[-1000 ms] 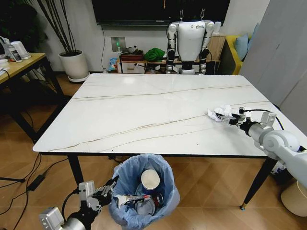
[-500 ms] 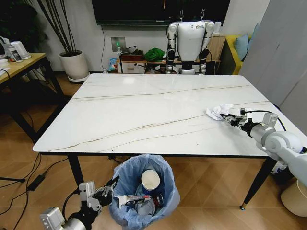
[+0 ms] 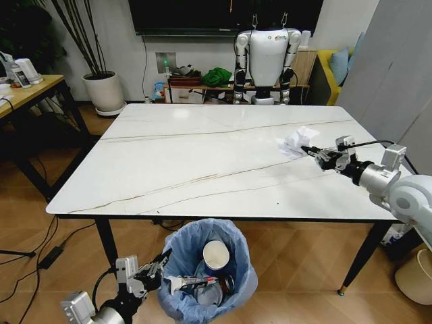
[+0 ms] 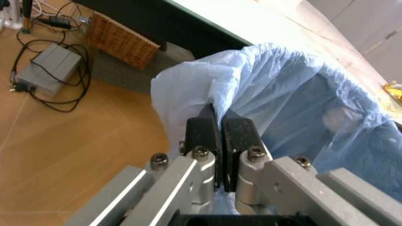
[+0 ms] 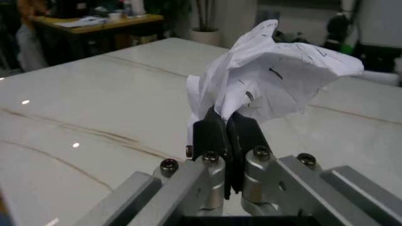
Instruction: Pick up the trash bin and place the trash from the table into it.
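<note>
No text, label, brand, number or sign can be read anywhere. The crumpled paper [image 5: 276, 80] held over the table [image 3: 202, 162] near its right edge carries a few small dark marks, too faint to make out as letters. The wrapper [image 3: 192, 279] in the bin [image 3: 202, 270] shows dark and red print that is too small to read.
</note>
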Tool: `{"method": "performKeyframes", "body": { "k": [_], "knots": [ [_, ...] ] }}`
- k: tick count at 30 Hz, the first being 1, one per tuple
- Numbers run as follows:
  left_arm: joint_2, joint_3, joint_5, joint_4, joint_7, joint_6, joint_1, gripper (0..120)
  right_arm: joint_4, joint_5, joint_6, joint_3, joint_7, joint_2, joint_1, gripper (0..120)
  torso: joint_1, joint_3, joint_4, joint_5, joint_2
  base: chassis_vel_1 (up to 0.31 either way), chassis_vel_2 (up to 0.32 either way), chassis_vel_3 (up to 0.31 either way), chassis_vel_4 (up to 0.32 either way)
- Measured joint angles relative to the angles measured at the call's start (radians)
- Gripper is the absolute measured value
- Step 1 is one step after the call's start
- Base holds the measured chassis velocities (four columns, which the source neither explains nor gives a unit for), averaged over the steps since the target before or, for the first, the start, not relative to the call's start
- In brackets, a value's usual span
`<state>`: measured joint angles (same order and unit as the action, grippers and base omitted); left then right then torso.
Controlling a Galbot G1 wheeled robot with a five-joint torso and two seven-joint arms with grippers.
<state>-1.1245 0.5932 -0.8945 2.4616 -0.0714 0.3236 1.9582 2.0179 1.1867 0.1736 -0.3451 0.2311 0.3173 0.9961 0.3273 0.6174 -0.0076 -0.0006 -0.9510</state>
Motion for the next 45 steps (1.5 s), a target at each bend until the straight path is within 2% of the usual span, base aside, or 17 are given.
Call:
{"method": "performKeyframes", "body": {
  "k": [3,6,8,11,15,19,22,33,35,37,39,43,45],
  "knots": [
    [0.0,0.003,-0.002,0.0,0.0,-0.001,-0.004,0,0.072,-0.007,-0.009,0.011,0.012,-0.019,0.0,0,0.0,0.0,0.0,0.0005,0.0,0.0,0.0,0.0,0.0],
    [-0.002,0.012,-0.005,0.002,0.001,-0.003,-0.006,0,0.188,-0.046,-0.038,0.067,0.05,-0.053,-0.006,0,0.0,0.0,-0.0001,0.0003,0.0,0.0,0.0,0.0,0.0],
    [-0.003,0.014,-0.006,0.003,0.001,-0.004,-0.006,0,0.204,-0.055,-0.044,0.079,0.059,-0.057,-0.007,0,0.0,0.0,-0.0001,0.0006,0.0,0.0,0.0,0.0,0.0],
    [-0.005,0.019,-0.013,0.004,0.0,-0.004,-0.016,0,0.268,-0.135,-0.092,0.139,0.147,-0.08,-0.007,0,0.0,0.0,-0.0002,0.0006,0.0,0.0,0.0,0.0,0.0],
    [-0.006,0.015,-0.014,0.001,-0.001,-0.004,-0.022,0,0.268,-0.205,-0.149,0.174,0.21,-0.085,-0.008,0,0.0,0.0,-0.0003,0.0009,0.0,0.0,0.0,0.0,0.0],
    [-0.007,0.014,-0.014,0.0,-0.001,-0.004,-0.022,0,0.268,-0.213,-0.157,0.178,0.218,-0.085,-0.008,0,0.0,0.0,-0.0003,0.0008,0.0,0.0,0.0,0.0,0.0],
    [-0.016,0.012,-0.014,-0.003,-0.002,-0.004,-0.026,0,0.272,-0.253,-0.191,0.209,0.295,-0.089,-0.012,0,0.0,0.0,-0.0002,0.0005,0.0,0.0,0.0,0.0,0.0],
    [-0.039,0.012,-0.008,0.0,-0.003,-0.002,-0.023,0,0.262,-0.334,-0.218,0.283,0.333,-0.061,-0.015,0,0.0,0.0,-0.0002,0.0007,0.0,0.0,0.0,0.0,0.0],
    [-0.041,0.012,-0.007,0.001,-0.003,-0.002,-0.022,0,0.261,-0.333,-0.218,0.283,0.335,-0.06,-0.017,4,0.0,0.0,-0.0002,0.0007,0.0,0.0,0.0,0.0,0.0],
    [-0.047,0.01,0.002,0.006,-0.003,-0.002,-0.015,0,0.259,-0.331,-0.219,0.279,0.349,-0.06,-0.015,15,0.0,0.0,0.0,0.0007,0.0,0.0,0.0,0.0,0.0],
    [-0.049,0.01,0.003,0.008,-0.003,-0.002,-0.013,0,0.26,-0.33,-0.219,0.275,0.353,-0.062,-0.013,19,0.0,0.0,0.0,0.0007,0.0,0.0,0.0,0.0,0.0],
    [-0.05,0.012,0.005,0.012,-0.002,-0.002,-0.014,0,0.261,-0.326,-0.223,0.272,0.367,-0.066,-0.012,36,0.0,0.0,-0.0002,0.0006,0.0,0.0,0.0,0.0,0.0],
    [-0.05,0.012,0.005,0.012,-0.002,-0.002,-0.014,0,0.261,-0.326,-0.223,0.272,0.368,-0.066,-0.012,40,0.0,0.0,-0.0001,0.0006,0.0,0.0,0.0,0.0,0.0]
  ]
}}
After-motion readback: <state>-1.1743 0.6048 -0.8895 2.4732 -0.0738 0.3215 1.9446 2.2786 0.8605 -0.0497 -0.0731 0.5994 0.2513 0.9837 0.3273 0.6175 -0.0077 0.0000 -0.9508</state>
